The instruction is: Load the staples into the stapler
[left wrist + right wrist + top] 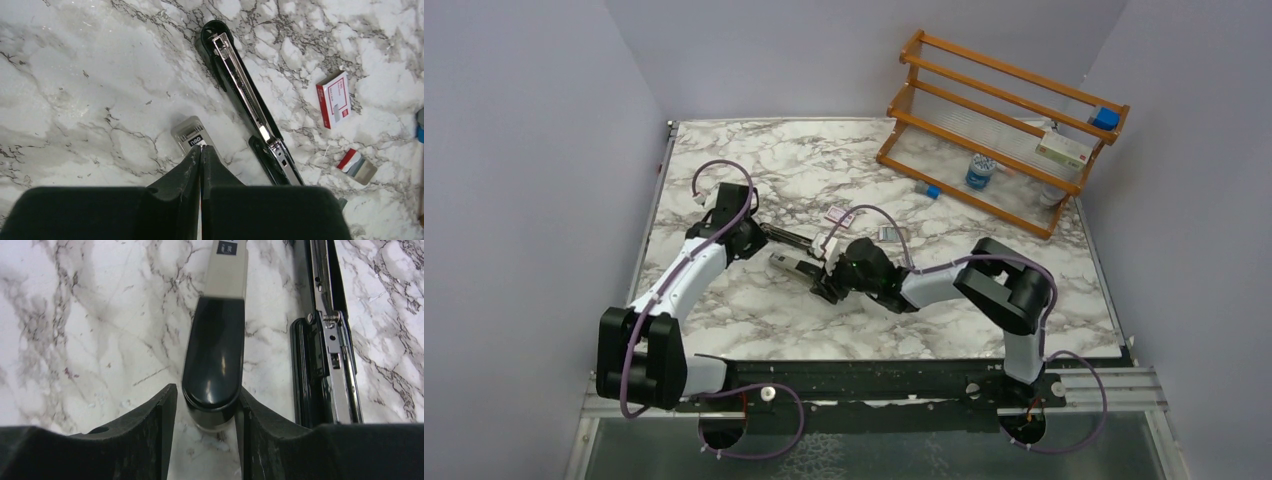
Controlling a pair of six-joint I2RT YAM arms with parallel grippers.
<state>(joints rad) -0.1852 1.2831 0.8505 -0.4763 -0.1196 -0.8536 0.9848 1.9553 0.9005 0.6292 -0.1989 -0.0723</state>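
Note:
The stapler [796,252] lies opened flat on the marble between both grippers. In the left wrist view its black arm with the silver channel [245,95] runs diagonally, and a separate grey object with a small label [191,134] lies beside it. My left gripper [201,148] [764,240] is shut, its tips over the grey object. My right gripper [206,402] [826,285] is open, its jaws on either side of the grey object's rounded black end [215,355]; the right finger touches it. The pink-red staples box [334,100] [839,214] lies apart to the right.
A second small red, white and grey box piece [356,165] [890,233] lies near the staples box. A wooden rack [1004,120] stands at the back right with a blue-capped bottle [980,172] and small boxes on it. Grey walls enclose the table.

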